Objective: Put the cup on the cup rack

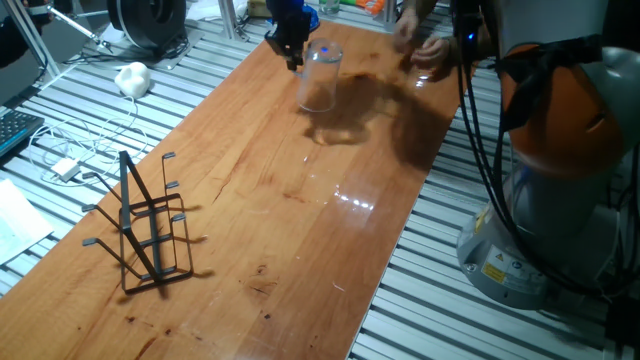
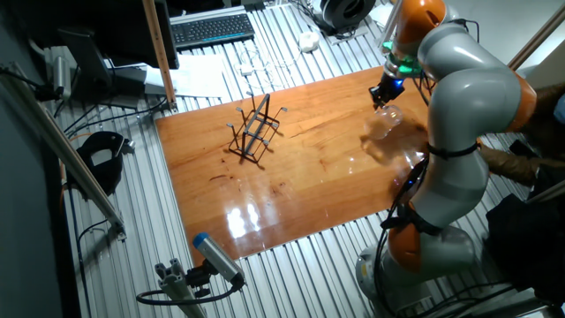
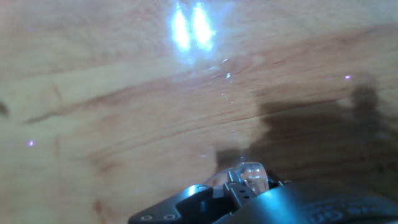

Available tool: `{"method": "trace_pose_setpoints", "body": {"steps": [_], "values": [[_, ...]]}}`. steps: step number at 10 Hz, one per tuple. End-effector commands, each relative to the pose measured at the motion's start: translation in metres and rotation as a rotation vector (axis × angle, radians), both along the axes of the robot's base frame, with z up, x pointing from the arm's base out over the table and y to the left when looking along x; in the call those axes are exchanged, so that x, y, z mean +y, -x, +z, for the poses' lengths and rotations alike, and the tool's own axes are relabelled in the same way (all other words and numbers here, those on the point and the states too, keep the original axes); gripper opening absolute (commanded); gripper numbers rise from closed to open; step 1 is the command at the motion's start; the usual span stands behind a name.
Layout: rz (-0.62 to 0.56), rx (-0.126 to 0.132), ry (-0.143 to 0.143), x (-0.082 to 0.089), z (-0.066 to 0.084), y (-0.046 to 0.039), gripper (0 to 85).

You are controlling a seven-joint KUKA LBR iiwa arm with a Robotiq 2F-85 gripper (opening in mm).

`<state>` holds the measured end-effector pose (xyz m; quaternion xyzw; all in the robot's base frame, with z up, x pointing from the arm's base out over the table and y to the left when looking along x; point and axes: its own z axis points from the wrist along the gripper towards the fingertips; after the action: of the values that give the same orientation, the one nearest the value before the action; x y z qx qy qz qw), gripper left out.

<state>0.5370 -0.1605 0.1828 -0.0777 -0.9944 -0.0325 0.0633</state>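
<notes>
The clear cup (image 1: pixel 320 78) is upside down at the far end of the wooden table (image 1: pixel 300 230), and it also shows in the other fixed view (image 2: pixel 389 120). My gripper (image 1: pixel 293 52) is at the cup's left side, with the fingers closed on its handle. In the hand view a bit of clear glass (image 3: pixel 250 172) sits right at the dark fingers (image 3: pixel 205 202). The cup is lifted clear of the table. The black wire cup rack (image 1: pixel 147 225) stands empty at the near left corner, far from the cup, and shows in the other fixed view (image 2: pixel 254 134).
A person's hands (image 1: pixel 425 45) are at the table's far edge, close to the cup. The robot's base (image 1: pixel 560 170) stands to the right of the table. A white object (image 1: pixel 132 78), cables (image 1: pixel 70 160) and a keyboard (image 2: pixel 212 29) lie off the table's left side.
</notes>
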Motion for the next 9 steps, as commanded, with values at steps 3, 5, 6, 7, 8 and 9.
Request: {"method": "trace_pose_setpoints", "body": {"steps": [3,5,6,7,8,9], "values": [[-0.133,0.022,0.107,-0.0010,-0.0001,-0.0013,0.0],[-0.086,0.046,0.129,-0.0010,-0.0001,-0.0013,0.0],[-0.042,0.034,0.115,-0.0010,-0.0001,-0.0013,0.0],[-0.010,0.015,0.092,-0.0010,-0.0001,-0.0013,0.0],[-0.013,-0.014,0.075,-0.0010,-0.0001,-0.0013,0.0],[-0.009,-0.029,0.079,-0.0010,-0.0001,-0.0013,0.0]]}}
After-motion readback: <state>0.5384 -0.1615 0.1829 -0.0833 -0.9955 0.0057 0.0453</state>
